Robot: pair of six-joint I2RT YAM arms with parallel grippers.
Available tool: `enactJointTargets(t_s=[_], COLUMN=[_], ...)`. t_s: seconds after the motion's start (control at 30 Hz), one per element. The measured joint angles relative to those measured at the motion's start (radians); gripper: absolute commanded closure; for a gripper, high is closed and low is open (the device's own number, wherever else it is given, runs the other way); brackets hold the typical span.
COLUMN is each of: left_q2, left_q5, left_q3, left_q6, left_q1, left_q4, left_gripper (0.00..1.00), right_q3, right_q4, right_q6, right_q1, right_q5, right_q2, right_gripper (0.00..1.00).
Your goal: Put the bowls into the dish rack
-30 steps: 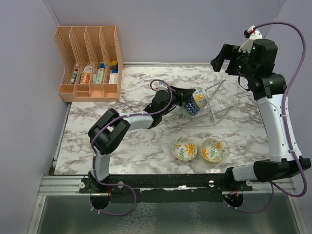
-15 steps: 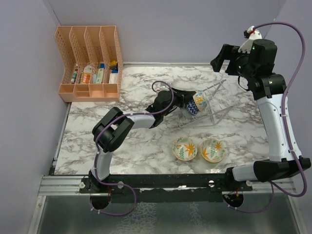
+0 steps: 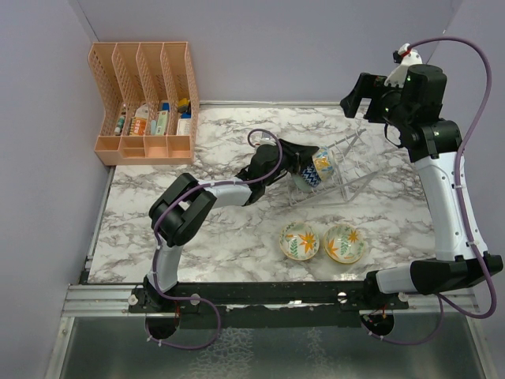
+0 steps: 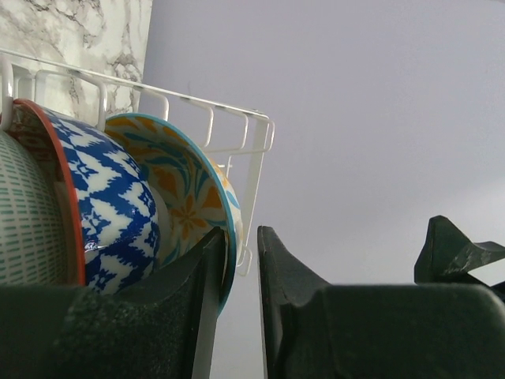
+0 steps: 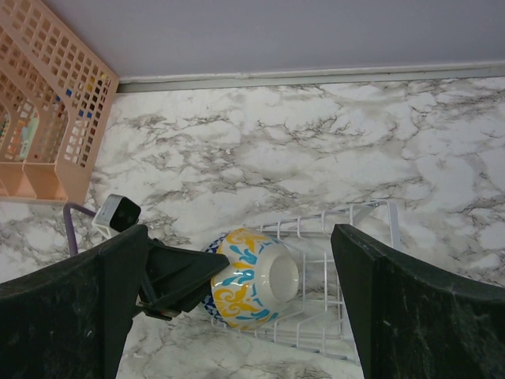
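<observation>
- The left gripper [image 4: 241, 237] has its jaws slightly open at the rim of the blue-orange floral bowl [image 4: 185, 197], which stands on edge in the wire dish rack [image 4: 254, 162].
- Close behind it in the rack stands a blue-and-white bowl with a red rim [image 4: 110, 217], then a pale bowl with teal dashes [image 4: 28, 221].
- One flowered bowl [image 3: 299, 240] and a second flowered bowl [image 3: 345, 242] sit upright, side by side, on the marble counter [image 3: 221, 237] near its front edge.
- The right gripper [image 3: 357, 99] hangs above the rack's far end, jaws spread wide, holding nothing.
</observation>
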Motion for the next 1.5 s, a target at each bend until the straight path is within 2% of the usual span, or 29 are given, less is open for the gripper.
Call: enactJointTargets(t_s=[0.03,0.07,0.2,0.37,0.67,0.77,0.97,1.27,1.5], left_q2=[-0.001,-0.003,-0.023,-0.058,-0.13,-0.151,-0.203,-0.301,-0.414], left_q5=[0.001,0.002,0.004,0.004,0.005,0.007,0.024,0.047,0.072], left_q3=[0.0,-0.001,-0.017,-0.04,-0.053,-0.053,-0.055,-0.06,-0.123], left_q6=[0.0,0.002,0.01,0.018,0.073,0.09,0.127,0.229,0.319], left_q1=[0.0,0.0,0.0,0.0,0.0,0.0,0.003,0.011,0.018], left_q4=[-0.002,-0.006,-0.025,-0.044,-0.128,-0.165,-0.236,-0.399,-0.501], left_gripper=[0.59,0.54,0.43,0.2,0.14,0.06,0.01,0.01,0.01], right_q3=[-0.002,-0.003,-0.01,-0.016,-0.041,-0.046,-0.046,-0.046,-0.052], right_q4=[0.0,0.0,0.001,0.001,0.002,0.001,0.002,0.002,0.001], right_q6=[0.0,0.0,0.0,0.0,0.0,0.0,0.0,0.0,0.0], right_q1=[0.0,0.0,0.0,0.0,0.0,0.0,0.0,0.0,0.0], right_q5=[0.0,0.0,-0.001,-0.002,-0.002,-0.002,-0.002,-0.002,-0.002], right_q2=[0.0,0.0,0.0,0.0,-0.004,-0.008,-0.026,-0.031,-0.035], right_gripper=[0.01,0.01,0.01,0.01,0.01,0.01,0.01,0.01,0.01])
